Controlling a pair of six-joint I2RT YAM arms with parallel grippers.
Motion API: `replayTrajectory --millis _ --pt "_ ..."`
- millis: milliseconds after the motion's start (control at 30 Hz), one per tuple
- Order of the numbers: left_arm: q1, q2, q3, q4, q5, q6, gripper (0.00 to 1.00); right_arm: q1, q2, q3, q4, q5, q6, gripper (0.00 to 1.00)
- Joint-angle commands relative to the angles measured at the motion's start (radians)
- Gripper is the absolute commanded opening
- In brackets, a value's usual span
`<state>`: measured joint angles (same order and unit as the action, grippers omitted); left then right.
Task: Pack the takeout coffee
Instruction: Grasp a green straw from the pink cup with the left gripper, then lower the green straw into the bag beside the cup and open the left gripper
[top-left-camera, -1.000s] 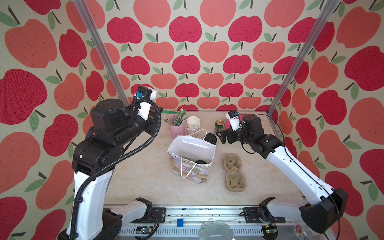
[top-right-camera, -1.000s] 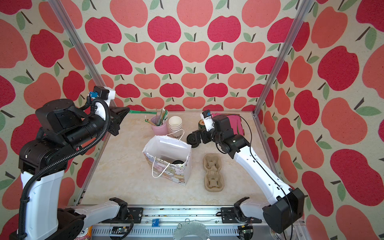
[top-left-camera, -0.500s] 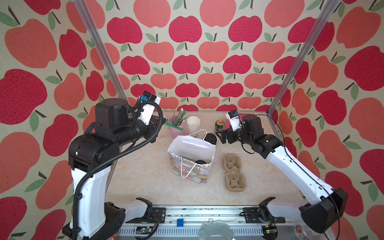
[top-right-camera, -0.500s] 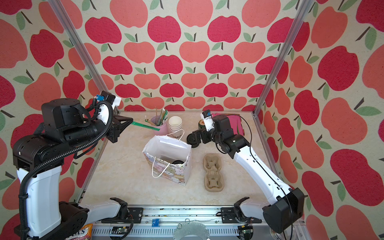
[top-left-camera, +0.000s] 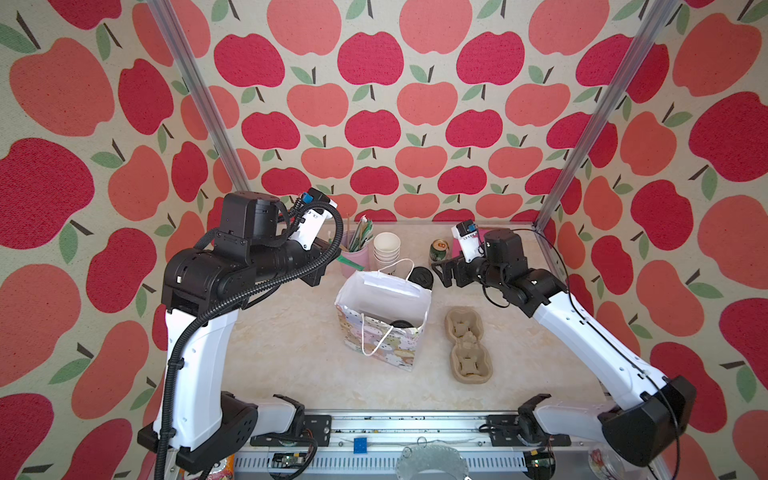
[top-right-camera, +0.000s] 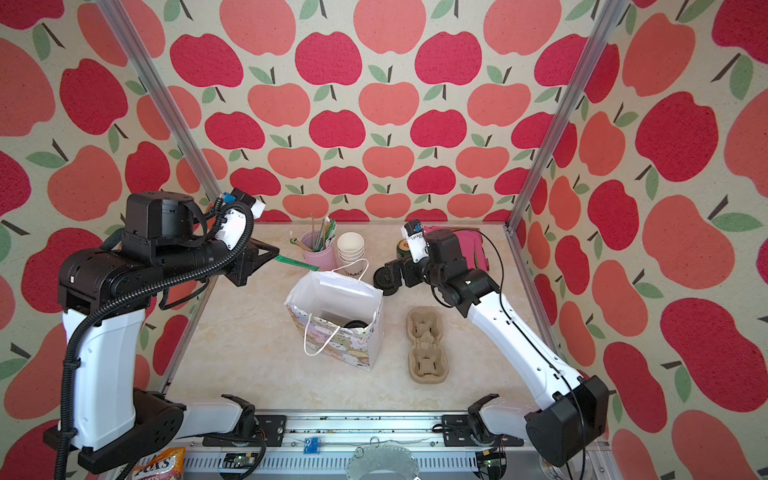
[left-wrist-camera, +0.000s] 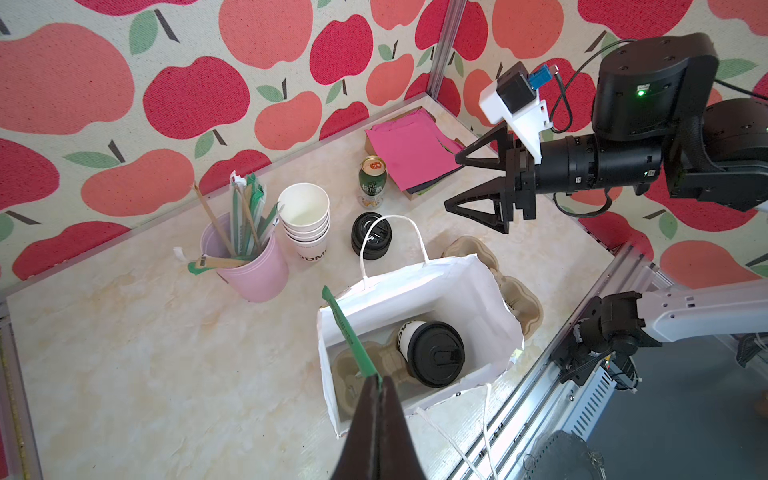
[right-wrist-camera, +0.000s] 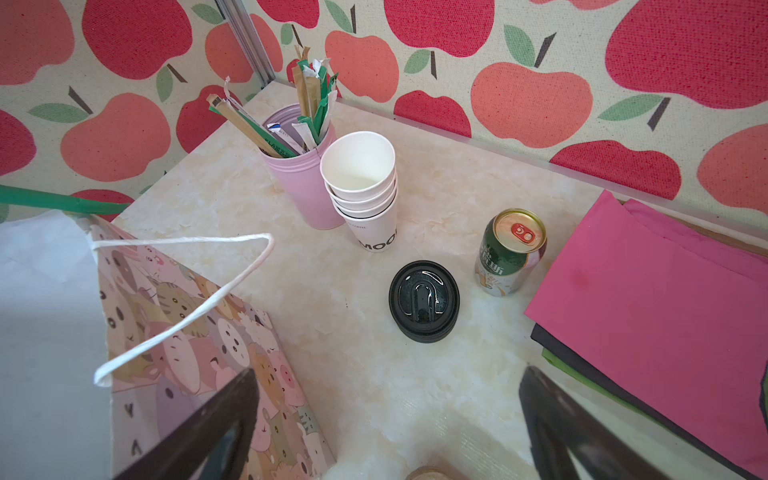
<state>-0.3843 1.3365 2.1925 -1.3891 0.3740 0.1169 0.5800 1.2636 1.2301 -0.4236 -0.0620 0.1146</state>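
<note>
The takeout coffee (left-wrist-camera: 432, 353), a white cup with a black sip lid, stands inside the open paper bag (left-wrist-camera: 415, 286) in a brown cup carrier (left-wrist-camera: 353, 368). Only its lid (top-left-camera: 401, 324) shows in a top view. My left gripper (left-wrist-camera: 379, 380) is shut on a green wrapped straw (left-wrist-camera: 349, 332) and hovers off the bag's back left corner. In a top view that left gripper (top-right-camera: 272, 253) is left of the bag (top-right-camera: 349, 353). My right gripper (right-wrist-camera: 386, 374) is open and empty, next to the bag and near a stack of black lids (right-wrist-camera: 424, 301).
At the back stand a pink holder of straws (top-left-camera: 355, 255), stacked lidless white cups (top-left-camera: 386, 249), a green-and-gold can (top-left-camera: 439, 250) and pink paper sheets (left-wrist-camera: 411, 153). A second brown cup carrier (top-left-camera: 467, 345) lies right of the bag.
My left arm has swung from the back left wall toward the bag, carrying the green straw. The right arm and the bag have not moved.
</note>
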Motion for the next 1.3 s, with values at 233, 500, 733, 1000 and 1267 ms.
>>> replayTrajectory --millis 233,500,733,1000,1267 --pt "-0.004 -0.04 0.069 0.035 0.036 -0.028 0.0 -0.006 0.003 -0.012 0.003 0.002 0.017 0.99" --pt "-0.004 -0.027 0.125 -0.015 0.068 -0.038 0.0 -0.005 0.005 -0.016 0.009 -0.006 0.023 0.99" --pt "-0.004 -0.016 0.094 -0.042 0.095 -0.038 0.0 -0.005 0.006 -0.019 0.009 -0.003 0.022 0.99" --pt "-0.004 0.012 0.065 -0.095 0.118 -0.026 0.0 -0.006 0.015 -0.02 0.011 -0.005 0.022 0.99" --pt "-0.004 0.007 -0.066 -0.048 0.08 -0.029 0.0 -0.006 0.016 -0.023 0.009 -0.006 0.022 0.99"
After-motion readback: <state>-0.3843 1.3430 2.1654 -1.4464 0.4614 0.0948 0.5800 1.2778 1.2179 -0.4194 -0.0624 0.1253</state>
